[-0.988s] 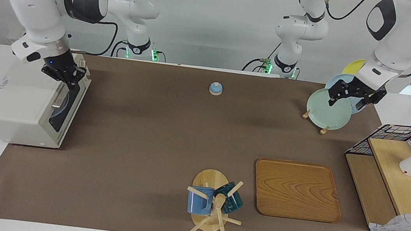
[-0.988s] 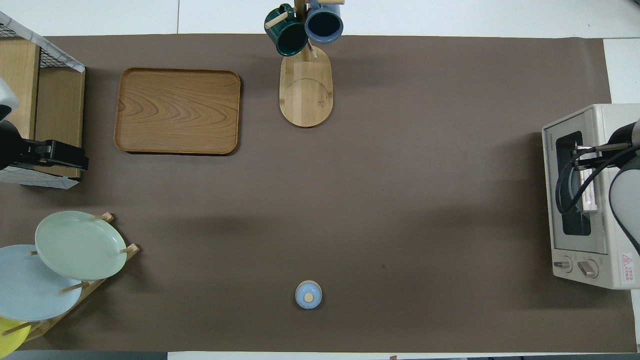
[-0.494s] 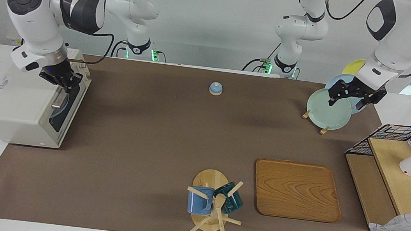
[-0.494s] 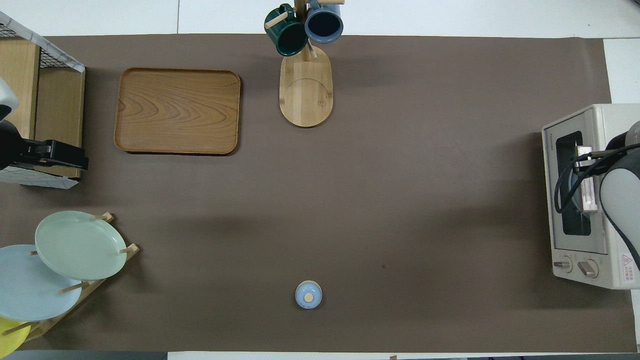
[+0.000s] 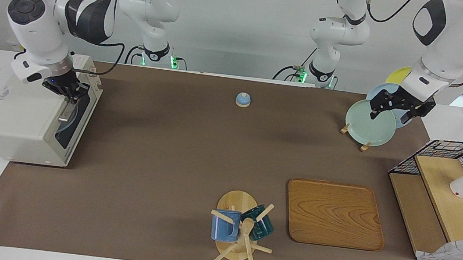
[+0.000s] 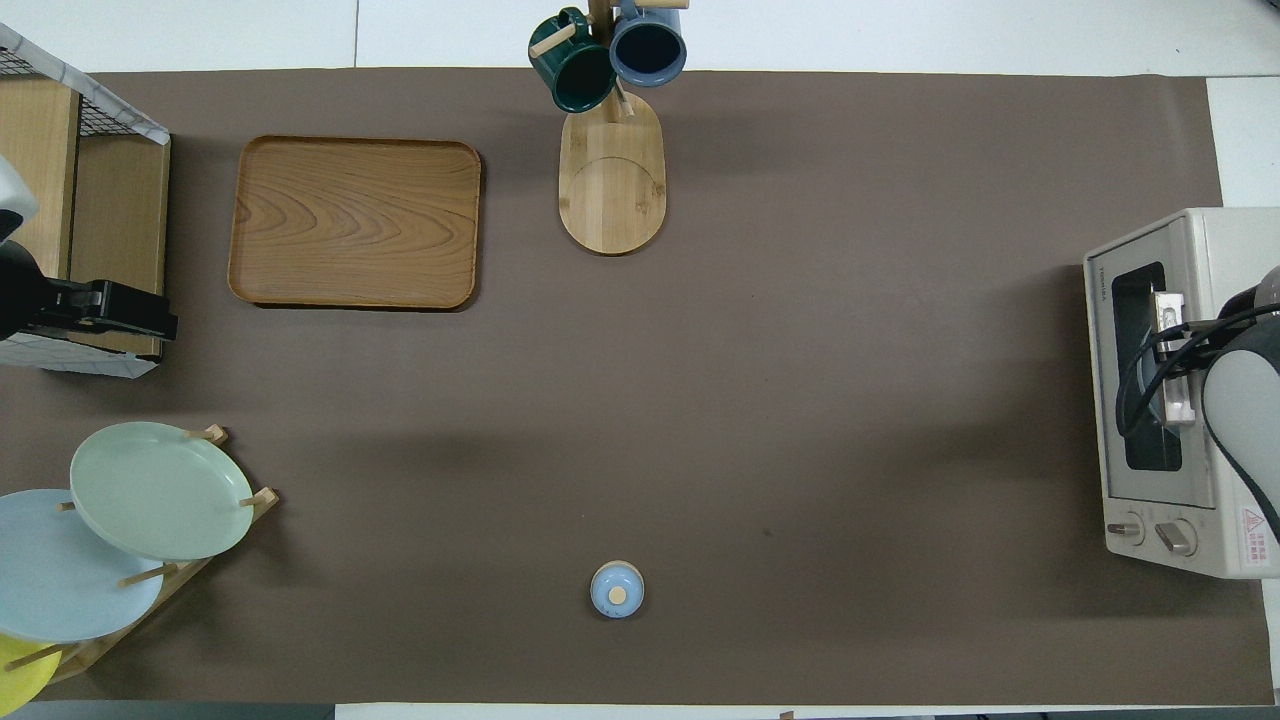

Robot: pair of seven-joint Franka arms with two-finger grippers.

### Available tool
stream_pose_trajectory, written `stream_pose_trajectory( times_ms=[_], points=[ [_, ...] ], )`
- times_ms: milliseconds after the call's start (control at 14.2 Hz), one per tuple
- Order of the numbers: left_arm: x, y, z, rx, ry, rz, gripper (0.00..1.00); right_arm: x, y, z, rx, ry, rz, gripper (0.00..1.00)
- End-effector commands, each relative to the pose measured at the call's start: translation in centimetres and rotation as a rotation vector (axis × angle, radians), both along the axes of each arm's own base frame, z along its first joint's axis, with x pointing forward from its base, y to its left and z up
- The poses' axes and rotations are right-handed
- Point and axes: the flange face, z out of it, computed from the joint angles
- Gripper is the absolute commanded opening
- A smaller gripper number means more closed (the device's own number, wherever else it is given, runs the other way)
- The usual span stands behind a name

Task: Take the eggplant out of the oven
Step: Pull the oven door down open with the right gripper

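Right gripper point(image 5: 69, 91) sits at the top front edge of the oven point(image 5: 25, 122), at the handle point(image 5: 67, 110); jaws clenched, though whether they pinch the handle cannot be told; oven stands at the right arm's end of the desk point(image 5: 167, 148), door shut; eggplant not visible, presumably inside, hidden by the dark glass.

Left gripper point(image 5: 396, 109) waits between the plate rack point(image 5: 371, 125) and the wire shelf, jaws released, holding nothing; bell point(image 5: 243, 99) near the robots, mid-desk.

Farther out: wooden tray point(image 5: 335, 213), mug stand point(image 5: 239, 230), wire shelf point(image 5: 449, 192).

Progress: barely begun; door not yet opened; left to do: pull door down, reach in, grasp eggplant, lift it out onto the desk.
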Motion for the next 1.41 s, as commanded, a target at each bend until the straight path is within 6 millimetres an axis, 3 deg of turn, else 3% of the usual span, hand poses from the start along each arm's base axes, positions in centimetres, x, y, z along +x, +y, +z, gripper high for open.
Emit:
stream_pose_trajectory(
  times_ms=[0,282,564,776,988,1129,1340],
  points=[
    [-0.2,0.3,0.5,0.022,-0.002,-0.009,1.0,-1.0,-0.4,-0.5,-0.014,-0.006,0.003,0.0],
    [-0.2,0.3,0.5,0.022,-0.002,-0.009,1.0,-0.9,0.0,-1.4,-0.006,-0.027,0.009,0.0],
    [-0.2,0.3,0.5,0.022,-0.002,-0.009,1.0,0.0,1.7,-2.2,0.035,-0.073,0.009,0.0],
    [-0.2,0.3,0.5,0.022,-0.002,-0.009,1.0,0.6,2.7,-5.0,0.045,-0.093,0.029,0.0],
    [-0.2,0.3,0.5,0.022,-0.002,-0.009,1.0,1.0,3.4,-6.5,0.063,-0.097,-0.009,0.0],
    [-0.2,0.3,0.5,0.022,-0.002,-0.009,1.0,1.5,5.4,-7.4,0.081,-0.107,0.009,0.0],
    [-0.2,0.3,0.5,0.022,-0.002,-0.009,1.0,1.2,6.4,-10.0,0.082,-0.153,0.026,0.0]
  ],
)
